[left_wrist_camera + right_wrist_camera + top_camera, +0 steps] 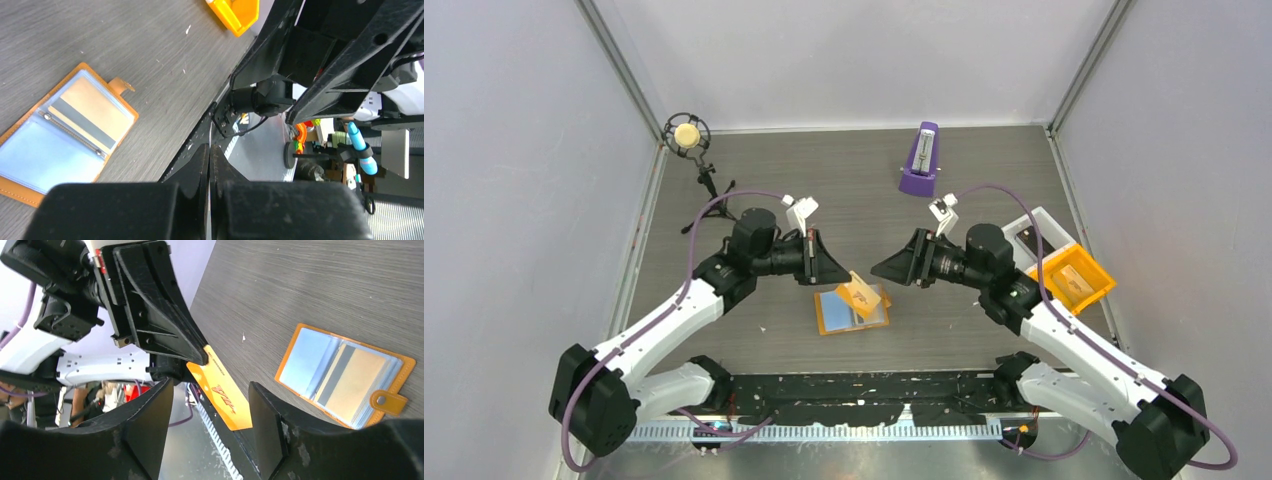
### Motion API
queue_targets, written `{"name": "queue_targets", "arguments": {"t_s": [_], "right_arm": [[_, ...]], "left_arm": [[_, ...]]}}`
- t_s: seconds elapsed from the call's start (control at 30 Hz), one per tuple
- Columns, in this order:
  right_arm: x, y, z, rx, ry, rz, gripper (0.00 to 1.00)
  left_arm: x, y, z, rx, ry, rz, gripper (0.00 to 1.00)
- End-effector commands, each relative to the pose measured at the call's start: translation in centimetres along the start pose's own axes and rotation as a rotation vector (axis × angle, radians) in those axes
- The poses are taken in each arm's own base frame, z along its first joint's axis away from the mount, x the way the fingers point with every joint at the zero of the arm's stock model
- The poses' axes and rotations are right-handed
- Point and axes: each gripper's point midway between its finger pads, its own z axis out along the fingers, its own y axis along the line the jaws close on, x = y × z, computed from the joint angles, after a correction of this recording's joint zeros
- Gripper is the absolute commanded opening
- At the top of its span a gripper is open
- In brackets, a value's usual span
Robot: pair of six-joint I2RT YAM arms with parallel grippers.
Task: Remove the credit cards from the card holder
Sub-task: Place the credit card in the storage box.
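Left pincer (199, 356) clamped shut on an orange card (222, 397) over the bench (325, 280) — right pincer (210, 385) gaped open just short of it; card holder (386, 401) lay open

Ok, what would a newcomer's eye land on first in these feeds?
Likely the two hands tip to tip above mid-table: the left hand pinches an orange card in the air, and the right hand stands open just short of it. Just beneath, the orange card holder lies open flat, a grey-striped card showing in its sleeve. The purple metronome at the back also stands out.
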Motion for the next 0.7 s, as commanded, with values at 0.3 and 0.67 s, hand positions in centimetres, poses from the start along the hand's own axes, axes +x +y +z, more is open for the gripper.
{"name": "queue_targets", "arguments": {"t_s": [0.3, 0.67], "right_arm": [[-1.0, -1.2, -0.4, -0.002, -0.167, 0.145, 0.62], [-0.9, -1.6, -0.1, -0.017, -0.18, 0.174, 0.43]], "left_arm": [[-4.2, -2.3, -0.1, 0.101, -0.242, -0.062, 0.0], [-4.6, -2.3, 0.1, 0.106, -0.262, -0.08, 0.0]]}}
